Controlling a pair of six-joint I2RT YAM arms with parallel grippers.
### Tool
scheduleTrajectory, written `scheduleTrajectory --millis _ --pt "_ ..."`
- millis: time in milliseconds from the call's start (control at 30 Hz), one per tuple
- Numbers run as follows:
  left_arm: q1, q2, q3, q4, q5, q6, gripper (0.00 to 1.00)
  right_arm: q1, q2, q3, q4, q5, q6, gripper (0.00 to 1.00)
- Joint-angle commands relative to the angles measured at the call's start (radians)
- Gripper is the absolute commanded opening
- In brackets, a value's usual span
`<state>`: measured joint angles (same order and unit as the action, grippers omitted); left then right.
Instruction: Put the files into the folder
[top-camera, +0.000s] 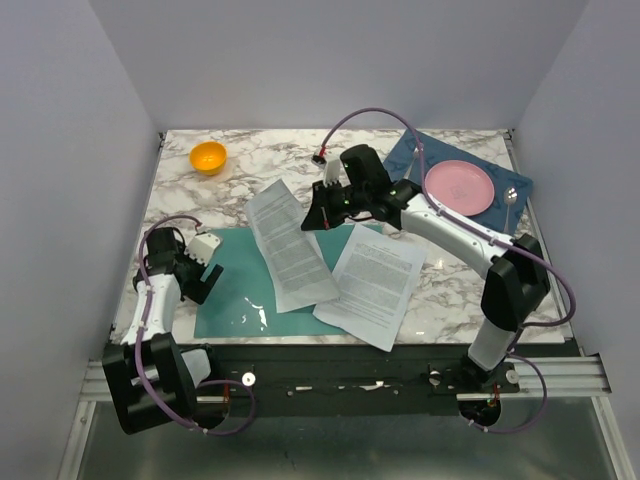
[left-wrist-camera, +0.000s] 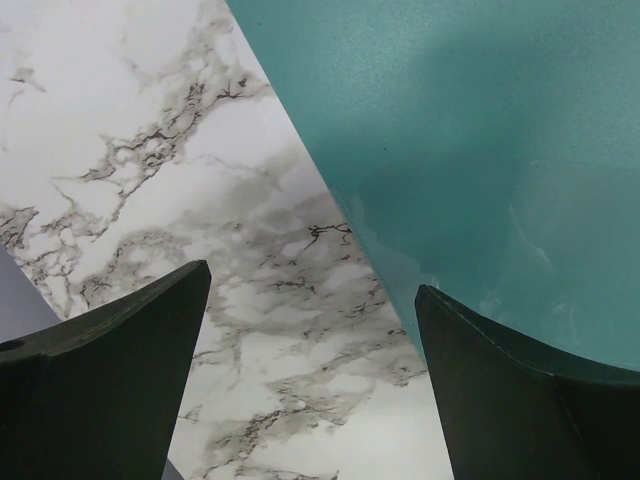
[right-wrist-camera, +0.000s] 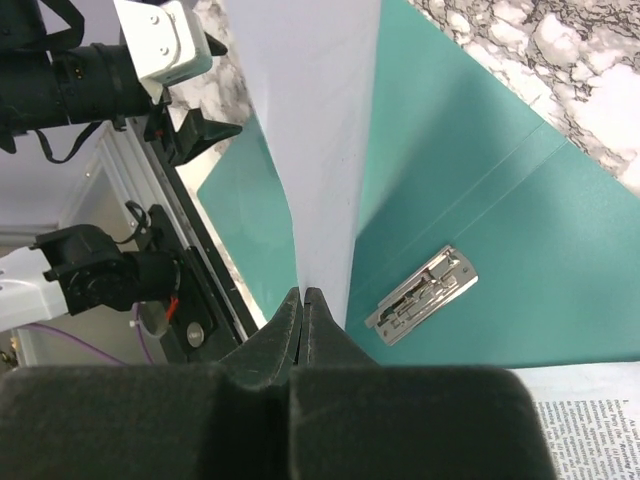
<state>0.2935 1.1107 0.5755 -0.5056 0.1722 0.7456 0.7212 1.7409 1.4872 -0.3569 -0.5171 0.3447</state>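
The teal-green folder (top-camera: 235, 285) lies open and flat on the marble table; its metal clip (right-wrist-camera: 421, 294) shows in the right wrist view. My right gripper (top-camera: 312, 218) is shut on the right edge of one printed file sheet (top-camera: 288, 245) and holds that edge lifted over the folder; the sheet's blank underside (right-wrist-camera: 315, 130) shows in the right wrist view. A second file sheet (top-camera: 372, 283) lies flat, partly on the folder's right side. My left gripper (top-camera: 203, 283) is open and empty at the folder's left edge (left-wrist-camera: 480, 170).
An orange bowl (top-camera: 208, 157) stands at the back left. A dark blue placemat (top-camera: 422, 160) at the back right carries a pink plate (top-camera: 459, 187) and a spoon (top-camera: 509, 205). The table's front rail (top-camera: 330, 350) runs below the folder.
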Motion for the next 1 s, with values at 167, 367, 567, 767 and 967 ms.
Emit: scheduleTrajectory --millis 167,367,567,767,967 --pt "0.007 -0.041 -0.039 -0.019 0.041 0.052 0.99 0.023 0.060 0.054 -0.083 -0.024 -0.047 0.01" --pt "0.007 -0.045 -0.040 -0.022 0.043 0.052 0.99 0.043 0.088 0.067 -0.074 -0.018 -0.027 0.00" --pt "0.007 -0.069 -0.060 -0.019 0.033 0.063 0.99 0.063 0.123 0.091 -0.054 -0.014 -0.003 0.01" --pt "0.007 -0.077 -0.069 -0.020 0.029 0.063 0.99 0.072 0.160 0.117 -0.028 -0.001 0.019 0.00" --pt "0.009 -0.086 -0.066 -0.028 0.029 0.067 0.99 0.072 0.197 0.149 -0.001 0.048 0.042 0.00"
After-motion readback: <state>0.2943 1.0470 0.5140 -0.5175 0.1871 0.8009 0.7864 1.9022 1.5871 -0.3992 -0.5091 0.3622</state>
